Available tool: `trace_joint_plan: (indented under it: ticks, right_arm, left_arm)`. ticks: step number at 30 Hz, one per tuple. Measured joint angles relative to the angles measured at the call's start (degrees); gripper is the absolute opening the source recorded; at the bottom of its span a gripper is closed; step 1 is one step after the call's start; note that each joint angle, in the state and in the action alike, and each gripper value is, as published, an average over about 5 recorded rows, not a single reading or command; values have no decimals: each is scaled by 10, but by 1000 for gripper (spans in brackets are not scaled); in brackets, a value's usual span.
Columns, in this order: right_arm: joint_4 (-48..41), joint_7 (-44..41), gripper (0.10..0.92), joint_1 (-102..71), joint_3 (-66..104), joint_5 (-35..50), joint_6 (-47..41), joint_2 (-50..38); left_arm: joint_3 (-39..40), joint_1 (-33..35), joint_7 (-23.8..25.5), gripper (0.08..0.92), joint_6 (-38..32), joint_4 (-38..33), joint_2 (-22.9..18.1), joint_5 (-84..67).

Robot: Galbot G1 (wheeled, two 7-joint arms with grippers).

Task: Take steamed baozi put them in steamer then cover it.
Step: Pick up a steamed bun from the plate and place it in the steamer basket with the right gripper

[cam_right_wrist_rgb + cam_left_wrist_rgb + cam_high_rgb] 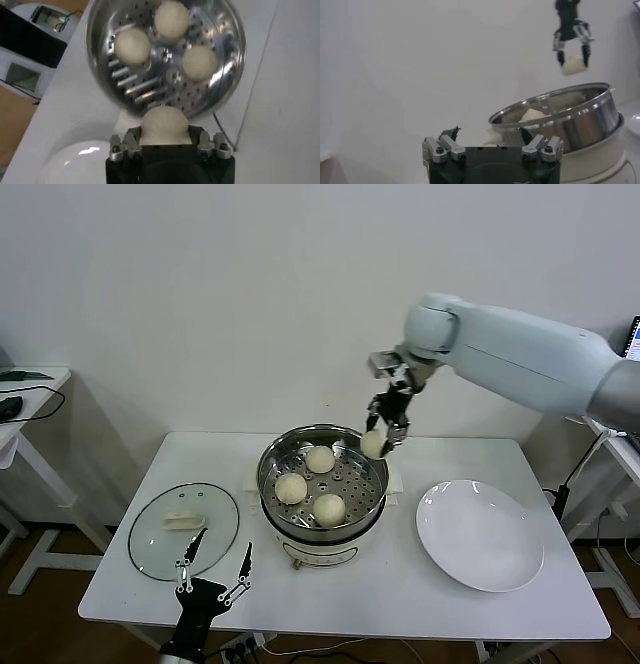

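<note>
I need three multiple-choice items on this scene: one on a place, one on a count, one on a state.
1. Where is the lid?
A. on the steamer
B. on the table, left of the steamer
C. on the plate

2. How many buns lie in the steamer?
A. one
B. three
C. four

3. The right pincer is
A. shut on a bun
B. open, empty
C. holding the lid

Key: 1 B, the lid lies flat beside the left pincer; 2 B, three on the tray, the fourth bun above the rim; 3 A, its fingers clamp that bun.

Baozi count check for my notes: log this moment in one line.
right gripper: holds fourth baozi over steamer | three inside | left gripper: idle
</note>
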Motion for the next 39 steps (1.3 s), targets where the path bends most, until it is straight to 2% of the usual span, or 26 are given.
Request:
trace_joint_plan:
  ticks: [16,35,39]
  right_arm:
    - [-5,60,645,-23,-57,-5,-25,69]
    - [-23,81,647,-62,-72,-24,-33,93]
    - [-21,80,708,-64,-70,-25,-34,92]
  left_arm:
    - [-3,0,0,823,-2,2,0,-3]
    - [-8,0,-1,823,-4,1,0,-3]
    - [-9,-2,-1,823,-5,1,-1,-3]
